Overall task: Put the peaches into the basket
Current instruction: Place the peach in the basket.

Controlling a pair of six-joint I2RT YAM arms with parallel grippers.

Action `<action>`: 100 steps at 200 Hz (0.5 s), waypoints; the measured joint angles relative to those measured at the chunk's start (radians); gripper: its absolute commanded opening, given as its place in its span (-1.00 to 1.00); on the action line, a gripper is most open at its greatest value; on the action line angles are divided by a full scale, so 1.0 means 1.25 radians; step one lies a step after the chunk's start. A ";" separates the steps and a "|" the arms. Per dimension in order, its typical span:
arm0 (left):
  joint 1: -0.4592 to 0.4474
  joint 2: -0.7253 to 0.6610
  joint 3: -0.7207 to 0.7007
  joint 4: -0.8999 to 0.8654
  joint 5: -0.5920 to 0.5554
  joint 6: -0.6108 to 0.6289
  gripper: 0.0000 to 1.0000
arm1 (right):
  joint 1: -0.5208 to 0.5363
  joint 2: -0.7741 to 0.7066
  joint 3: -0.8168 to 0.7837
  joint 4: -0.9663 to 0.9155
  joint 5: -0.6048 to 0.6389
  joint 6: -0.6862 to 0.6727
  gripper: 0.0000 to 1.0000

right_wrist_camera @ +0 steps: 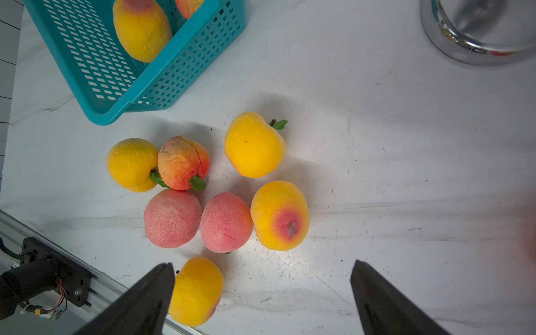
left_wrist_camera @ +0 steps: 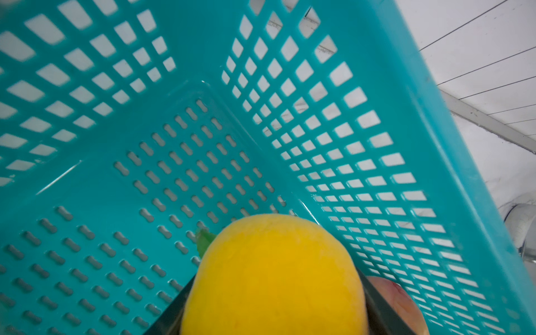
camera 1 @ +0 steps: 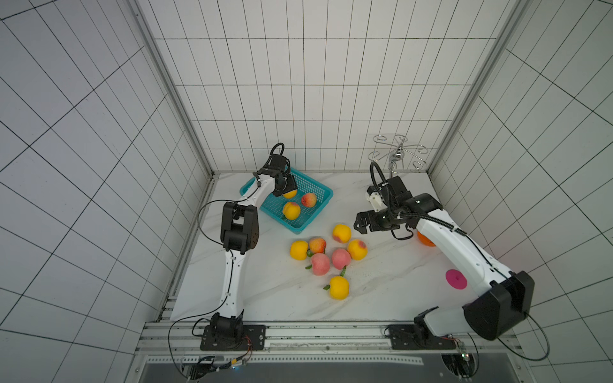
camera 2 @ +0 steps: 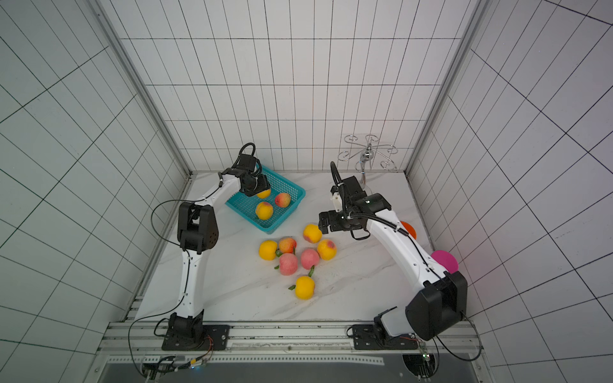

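Peach [left_wrist_camera: 272,278] pinched in my left hand [camera 1: 289,192], inside the basket [left_wrist_camera: 412,116]. Letting go looks next! Right hand [right_wrist_camera: 262,265] spread wide; seven peaches [camera 1: 341,258] wait on the counter [camera 1: 265,291], basket's five o'clock.

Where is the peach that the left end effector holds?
In both top views, the held yellow peach hangs inside the teal basket at far left, behind two peaches lying inside.

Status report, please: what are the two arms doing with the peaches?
Left gripper shut on a yellow peach, over the basket. Right gripper open, empty, near seven peaches on the table. Two peaches already in; nothing blocking.
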 measured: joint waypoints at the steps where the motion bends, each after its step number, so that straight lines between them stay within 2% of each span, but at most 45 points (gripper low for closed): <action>1: 0.000 0.000 0.000 0.000 0.000 0.000 0.31 | 0.000 0.000 0.000 0.000 0.000 0.000 0.97; 100: -0.008 0.032 0.000 -0.001 -0.005 0.006 0.55 | -0.016 0.000 0.000 -0.015 0.007 0.001 0.97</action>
